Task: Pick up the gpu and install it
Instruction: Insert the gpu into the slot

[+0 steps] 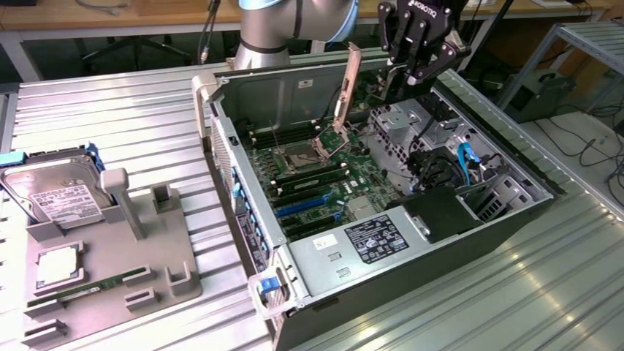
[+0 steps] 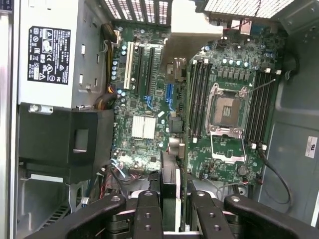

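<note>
I'm working over a ribbed metal surface (image 1: 117, 110) in a lab room; wooden benches run along the far side, cables trail on the floor at the exterior view's right, next to a metal rack (image 1: 585, 44). One open computer case (image 1: 507, 219) lies on its side mid-surface, motherboard (image 1: 322, 175) facing up. One grey holder tray (image 1: 107, 270) sits at the exterior view's left, well apart from the case. On it: one hard drive (image 1: 54, 194) standing at the far end, one processor chip (image 1: 58, 267), one RAM stick (image 1: 88, 287) near the front. Inside the case: one power supply (image 1: 370, 238) with a label near the front, one empty processor socket (image 2: 227, 107), blue cables (image 1: 466, 164) at the right.

One arm, one gripper (image 1: 414, 69). It hangs over the far end of the case, clenched on the gpu (image 2: 169, 186), which sits edge-on between the fingers (image 2: 148, 216) in the wrist view, above the motherboard. The card's bracket (image 1: 346, 88) stands upright just left of the gripper, over the socket area.
</note>
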Robot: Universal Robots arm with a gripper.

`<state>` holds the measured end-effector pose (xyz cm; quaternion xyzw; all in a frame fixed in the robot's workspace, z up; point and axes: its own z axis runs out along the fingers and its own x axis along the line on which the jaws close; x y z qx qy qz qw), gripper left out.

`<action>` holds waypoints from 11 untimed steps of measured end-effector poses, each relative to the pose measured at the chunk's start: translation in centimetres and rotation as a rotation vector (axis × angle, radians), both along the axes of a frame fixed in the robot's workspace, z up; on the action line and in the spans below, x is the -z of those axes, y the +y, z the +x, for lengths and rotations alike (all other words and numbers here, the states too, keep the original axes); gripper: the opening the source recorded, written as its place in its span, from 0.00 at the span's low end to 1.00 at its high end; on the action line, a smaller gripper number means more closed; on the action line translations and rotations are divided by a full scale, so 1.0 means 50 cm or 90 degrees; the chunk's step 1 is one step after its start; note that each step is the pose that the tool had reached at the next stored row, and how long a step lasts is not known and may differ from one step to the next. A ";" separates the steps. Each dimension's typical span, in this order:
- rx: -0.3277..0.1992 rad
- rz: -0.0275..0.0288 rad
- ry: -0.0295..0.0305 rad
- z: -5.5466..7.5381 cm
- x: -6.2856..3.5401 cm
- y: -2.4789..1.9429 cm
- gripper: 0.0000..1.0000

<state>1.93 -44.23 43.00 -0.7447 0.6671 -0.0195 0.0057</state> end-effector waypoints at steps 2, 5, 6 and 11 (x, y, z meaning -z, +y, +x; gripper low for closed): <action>0.001 0.0000 0.0000 0.000 0.004 0.0000 0.28; 0.001 0.0000 0.0000 -0.002 0.008 0.0001 0.28; 0.001 0.0000 0.0000 -0.003 0.009 0.0001 0.28; 0.001 0.0001 0.0000 -0.010 0.012 0.0000 0.28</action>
